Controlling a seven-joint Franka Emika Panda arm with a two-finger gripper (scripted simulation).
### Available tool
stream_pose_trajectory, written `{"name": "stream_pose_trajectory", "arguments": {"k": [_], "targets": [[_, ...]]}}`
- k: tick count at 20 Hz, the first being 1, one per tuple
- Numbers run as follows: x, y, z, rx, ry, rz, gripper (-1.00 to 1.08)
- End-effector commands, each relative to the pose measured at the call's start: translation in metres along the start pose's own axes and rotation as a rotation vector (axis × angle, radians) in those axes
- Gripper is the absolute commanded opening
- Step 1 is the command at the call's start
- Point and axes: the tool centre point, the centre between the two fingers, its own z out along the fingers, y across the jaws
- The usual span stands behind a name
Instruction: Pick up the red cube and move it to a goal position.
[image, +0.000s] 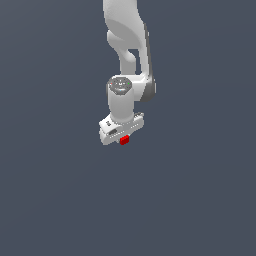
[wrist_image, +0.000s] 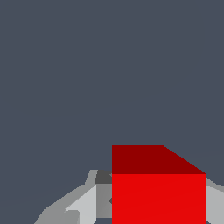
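The red cube (image: 124, 140) is a tiny bright red block sitting right under the white gripper (image: 123, 140) at the middle of the exterior view. In the wrist view the red cube (wrist_image: 158, 188) fills the space between the grey fingers (wrist_image: 87, 203), one on each side and touching it. The gripper is shut on the cube. The white arm (image: 127, 45) comes down from the top of the exterior view. No goal marker shows in either view.
A plain dark grey-blue surface (image: 60, 190) fills the background in both views, with no other objects or edges showing.
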Motion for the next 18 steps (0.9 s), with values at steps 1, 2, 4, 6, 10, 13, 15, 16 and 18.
{"name": "stream_pose_trajectory", "arguments": {"k": [1, 2, 4, 6, 10, 13, 15, 16, 18], "targets": [[0.008, -0.005, -0.025, -0.001, 0.001, 0.0, -1.0], [0.011, -0.007, -0.036, -0.001, 0.001, 0.0, -1.0], [0.019, -0.011, -0.057, -0.001, 0.001, -0.001, -1.0], [0.026, -0.015, -0.079, -0.001, 0.001, -0.001, -1.0], [0.04, -0.023, -0.121, -0.001, 0.001, -0.001, -1.0], [0.051, -0.028, -0.152, -0.001, 0.001, -0.001, -1.0], [0.057, -0.031, -0.17, -0.001, 0.001, -0.001, -1.0], [0.06, -0.033, -0.179, -0.001, 0.001, -0.001, -1.0], [0.066, -0.035, -0.194, -0.001, 0.001, -0.001, -1.0]]}}
